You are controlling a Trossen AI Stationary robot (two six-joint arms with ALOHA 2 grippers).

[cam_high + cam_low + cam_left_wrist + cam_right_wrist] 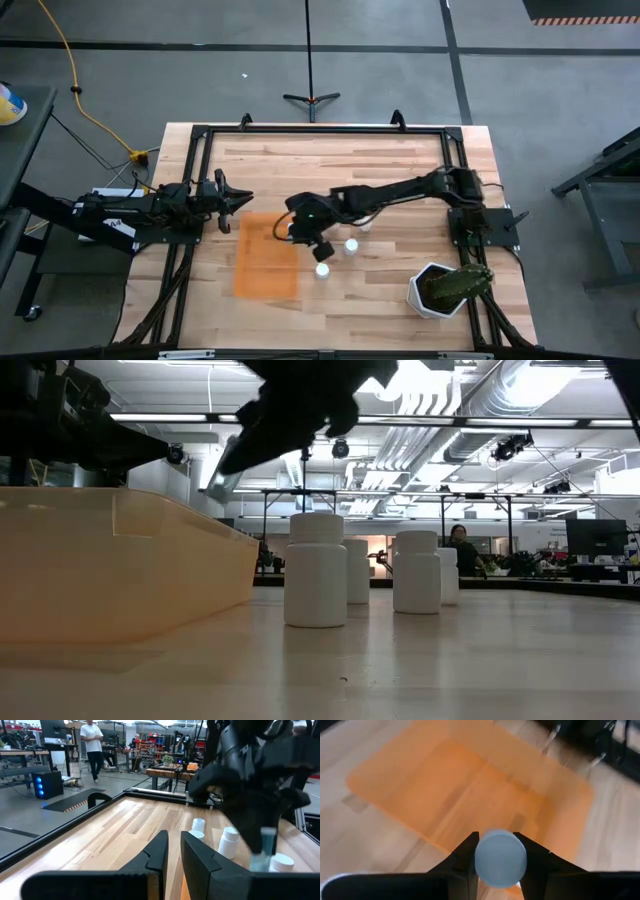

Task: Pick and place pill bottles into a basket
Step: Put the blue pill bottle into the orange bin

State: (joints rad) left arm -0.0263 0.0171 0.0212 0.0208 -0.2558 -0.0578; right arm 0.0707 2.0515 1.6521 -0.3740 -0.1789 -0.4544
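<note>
The right gripper [296, 229] reaches across the table [400, 180] from the right side and hangs over the right edge of the basket [262, 262], the flat translucent orange tray lying left of the table's middle. In the right wrist view its two dark fingers [465, 857] are closed against either side of a pill bottle [500, 858], whose round white cap fills the gap between them; the fingers are spread only as wide as the bottle itself. Below the bottle in that view lies the orange floor of the basket and, beside it, bare wood.

In the low view the basket's wall [120, 565] rises at the left, and the dark arm hangs above it near the top of the frame. Four loose pill bottles stand upright on the wood to the right of the basket: the nearest one [316, 570], a second [417, 571], and two more partly hidden behind them. From above, two of these show as white spots, one [351, 246] beside the right arm and one [322, 269] just off the basket's right edge.

The left gripper [232, 199] waits at the left side of the table, just beyond the basket's far-left corner. In the left wrist view its fingers [160, 852] stand close together with a narrow gap between them, and nothing is held there.

A white pot with a green plant [445, 290] sits at the table's near-right corner. A person [92, 745] stands in the room beyond the table.
</note>
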